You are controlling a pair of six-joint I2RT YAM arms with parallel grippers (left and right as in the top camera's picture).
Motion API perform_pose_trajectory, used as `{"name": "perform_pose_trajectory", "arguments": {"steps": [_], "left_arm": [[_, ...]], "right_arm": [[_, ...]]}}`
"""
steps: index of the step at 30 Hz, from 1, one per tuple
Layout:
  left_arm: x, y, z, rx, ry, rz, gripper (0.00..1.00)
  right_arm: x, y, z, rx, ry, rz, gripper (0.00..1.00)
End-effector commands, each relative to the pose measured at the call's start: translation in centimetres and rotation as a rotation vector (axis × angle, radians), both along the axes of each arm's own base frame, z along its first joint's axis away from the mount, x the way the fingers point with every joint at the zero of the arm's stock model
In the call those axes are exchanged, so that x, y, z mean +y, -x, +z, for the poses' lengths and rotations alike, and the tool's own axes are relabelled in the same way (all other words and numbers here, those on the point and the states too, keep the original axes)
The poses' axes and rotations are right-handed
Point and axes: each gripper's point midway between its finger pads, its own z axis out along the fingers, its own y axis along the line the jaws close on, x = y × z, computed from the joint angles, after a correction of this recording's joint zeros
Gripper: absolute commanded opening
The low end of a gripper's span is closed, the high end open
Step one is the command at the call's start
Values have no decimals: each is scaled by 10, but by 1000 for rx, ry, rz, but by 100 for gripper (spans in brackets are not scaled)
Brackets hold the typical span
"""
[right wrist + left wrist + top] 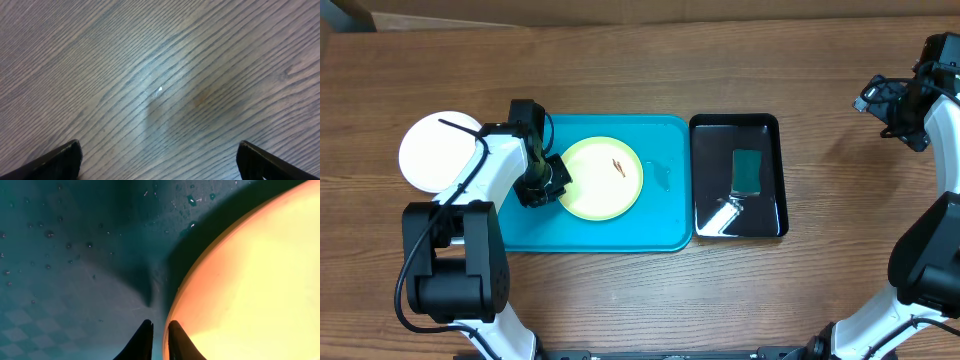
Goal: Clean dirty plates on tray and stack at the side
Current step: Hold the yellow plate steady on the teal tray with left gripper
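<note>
I see the yellow plate (603, 190) lying mid-tray (660, 225). My left hand (159, 326) sits at the plate's rim, fingers nearly together (whether they pinch it, I cannot tell). The white plate (428, 158) lies on the table (620, 300) left of the tray. My right hand (160, 146), well right of the tray, gapes wide and empty.
</note>
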Motion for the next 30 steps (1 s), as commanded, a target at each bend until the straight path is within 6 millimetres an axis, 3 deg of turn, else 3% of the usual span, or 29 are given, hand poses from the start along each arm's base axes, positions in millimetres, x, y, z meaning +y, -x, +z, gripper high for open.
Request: {"name": "perform_pose_trajectory", "arguments": {"steps": [1,15,30], "left_arm": [[-1,3,2,-2,-11,1,16],[-1,2,1,-8,-18,-3,15],[-2,-2,1,-26,-17,-3,4]], "right_arm": [[-1,-4,10,-29,5,-2,100],[-1,-4,10,-29,5,-2,100],[-1,-4,10,-29,5,-2,100]]}}
